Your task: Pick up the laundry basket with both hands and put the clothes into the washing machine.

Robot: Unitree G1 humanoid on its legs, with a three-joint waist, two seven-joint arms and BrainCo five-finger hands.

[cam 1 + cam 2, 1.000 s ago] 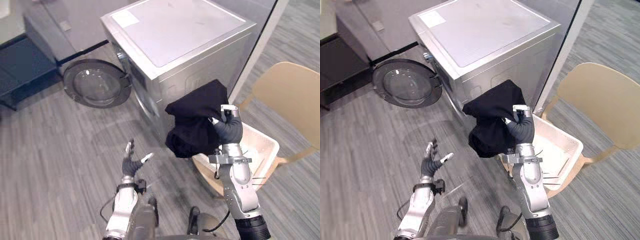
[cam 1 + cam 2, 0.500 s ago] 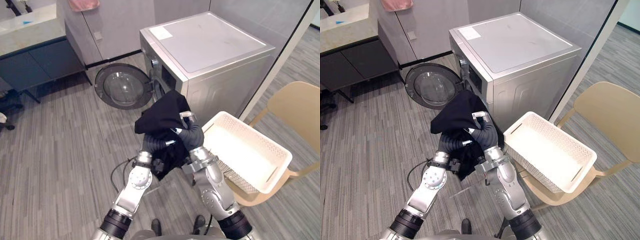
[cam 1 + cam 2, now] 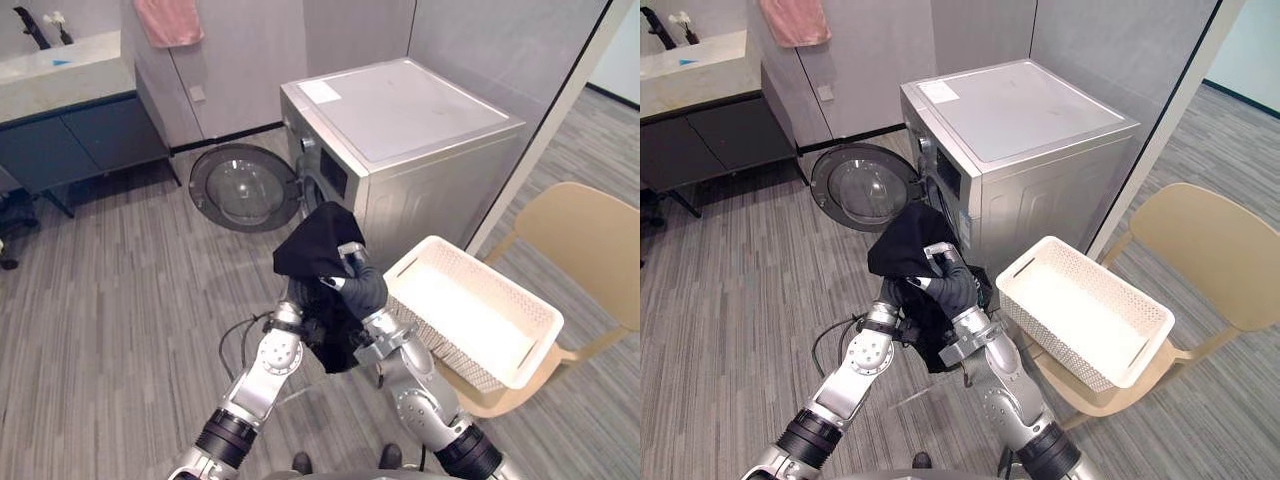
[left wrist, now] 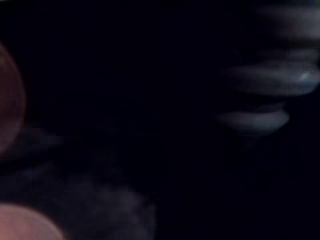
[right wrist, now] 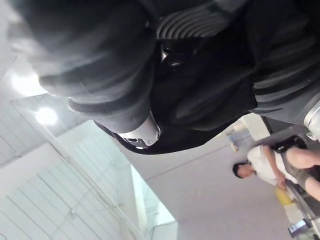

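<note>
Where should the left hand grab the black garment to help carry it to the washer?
Grip the loose bulk of the black garment that hangs below the right hand, coming from the robot's left. The right hand holds the upper fold, so the lower part droops unsupported between the arms, right beside the left hand.

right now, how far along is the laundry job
Done: the white basket sits on the tan chair, looking empty, and the washing machine has its door open. In hand: the right hand grips a black garment, the left hand up against it. Left: getting the garment into the washing machine.
</note>
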